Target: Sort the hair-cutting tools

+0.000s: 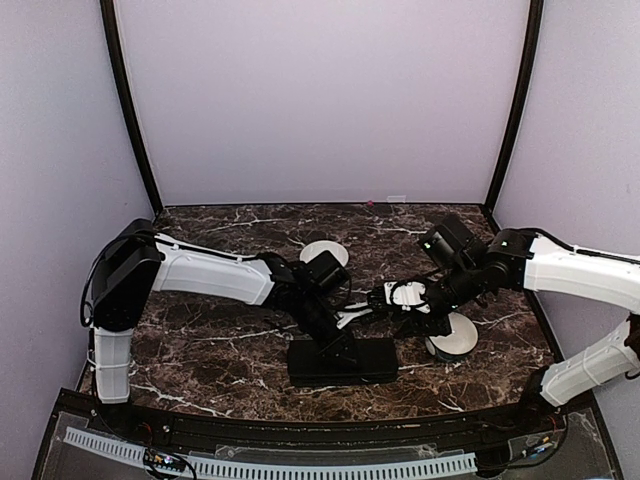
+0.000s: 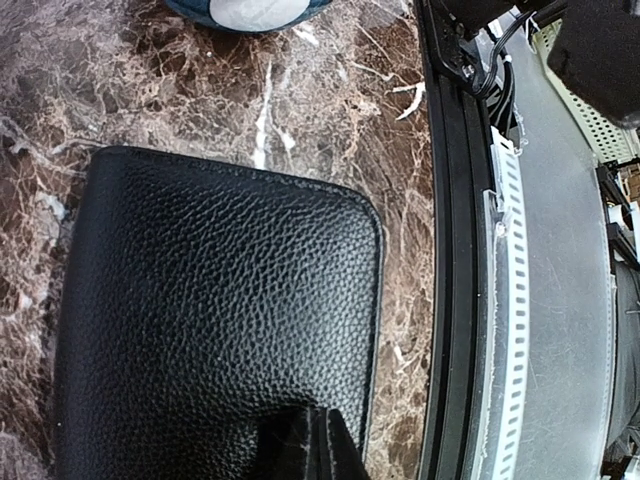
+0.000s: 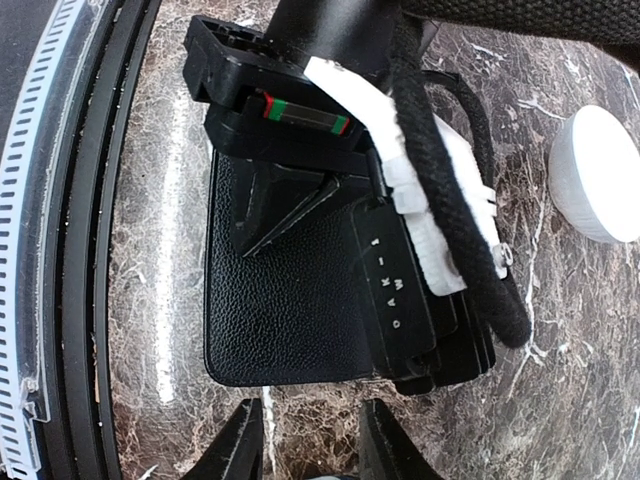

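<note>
the left gripper [image 2: 312, 425] is closed, its two black fingertips pressed together and resting on the pebbled top of a flat black case [image 2: 220, 300]. nothing shows between the fingertips. the case lies directly beneath this gripper on a dark marble table [image 1: 220, 340], and one rounded corner of it sits ahead of the fingertips, toward the table's near rail. further ahead of the left fingertips, past the case's edge, a white bowl [image 2: 250, 10] stands apart from the case.

the right gripper [image 3: 310, 445] is open, with a clear gap between its two fingers. it hovers just off the case's short edge and points at the left gripper from the opposite side. the two grippers are close, but it cannot be told whether they touch. a second white bowl [image 3: 600, 175] stands to one side of the right gripper, beyond the left arm's wrist and apart from the case.

the hair-cutting tools cannot be made out in any view.
</note>
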Robot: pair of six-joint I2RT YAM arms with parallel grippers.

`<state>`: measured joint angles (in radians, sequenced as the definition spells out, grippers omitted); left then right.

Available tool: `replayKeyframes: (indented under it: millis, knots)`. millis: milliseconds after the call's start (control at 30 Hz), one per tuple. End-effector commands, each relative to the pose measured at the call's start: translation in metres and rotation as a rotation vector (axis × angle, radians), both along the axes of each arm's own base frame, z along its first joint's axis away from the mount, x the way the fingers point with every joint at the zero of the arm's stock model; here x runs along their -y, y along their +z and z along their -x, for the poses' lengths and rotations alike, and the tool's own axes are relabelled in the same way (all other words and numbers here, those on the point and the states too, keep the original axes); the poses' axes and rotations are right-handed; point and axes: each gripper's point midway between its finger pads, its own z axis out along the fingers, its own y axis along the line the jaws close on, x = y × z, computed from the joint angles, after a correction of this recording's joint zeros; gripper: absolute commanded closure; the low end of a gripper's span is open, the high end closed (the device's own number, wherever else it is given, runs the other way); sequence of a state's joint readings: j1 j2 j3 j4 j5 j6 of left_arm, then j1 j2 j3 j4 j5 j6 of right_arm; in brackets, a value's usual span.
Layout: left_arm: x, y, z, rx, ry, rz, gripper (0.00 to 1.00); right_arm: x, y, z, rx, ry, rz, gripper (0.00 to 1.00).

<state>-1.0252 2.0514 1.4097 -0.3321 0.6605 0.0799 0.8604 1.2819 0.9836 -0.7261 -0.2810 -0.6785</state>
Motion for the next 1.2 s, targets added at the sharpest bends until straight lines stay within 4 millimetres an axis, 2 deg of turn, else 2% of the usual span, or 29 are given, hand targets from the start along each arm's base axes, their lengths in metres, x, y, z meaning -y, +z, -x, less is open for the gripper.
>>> replayKeyframes:
  millis: [0,133,233,267,367,467,733,900,1167]
  knots:
    - [0.001,0.013,-0.001,0.033,-0.014,0.003,1.00,-0.002,0.003,-0.003,0.019,-0.008,-0.015,0.67]
    - [0.000,0.021,-0.012,0.084,0.010,0.003,1.00,-0.001,0.002,-0.003,0.024,-0.004,-0.008,0.67]
    - [-0.004,0.038,-0.027,0.139,0.045,0.025,1.00,-0.003,-0.001,-0.001,0.009,0.002,-0.008,0.66]
    - [-0.007,0.045,-0.036,0.163,0.066,0.034,1.00,-0.004,-0.002,0.002,-0.005,0.008,-0.012,0.65]
    - [-0.020,0.061,-0.066,0.223,0.159,0.055,0.92,-0.008,-0.014,0.006,-0.018,0.016,-0.008,0.61]
    - [-0.031,0.066,-0.091,0.236,0.246,0.062,0.90,-0.012,-0.029,0.008,0.010,0.022,0.026,0.57]
    - [-0.038,0.030,-0.111,0.213,0.328,-0.048,0.89,-0.024,-0.057,0.012,0.095,0.037,0.100,0.47]
    - [-0.039,0.024,-0.114,0.213,0.344,-0.068,0.90,-0.031,-0.063,0.018,0.102,0.044,0.098,0.44]
    - [-0.039,0.017,-0.115,0.206,0.351,-0.090,0.91,-0.045,-0.070,0.007,0.165,-0.006,0.120,0.40]
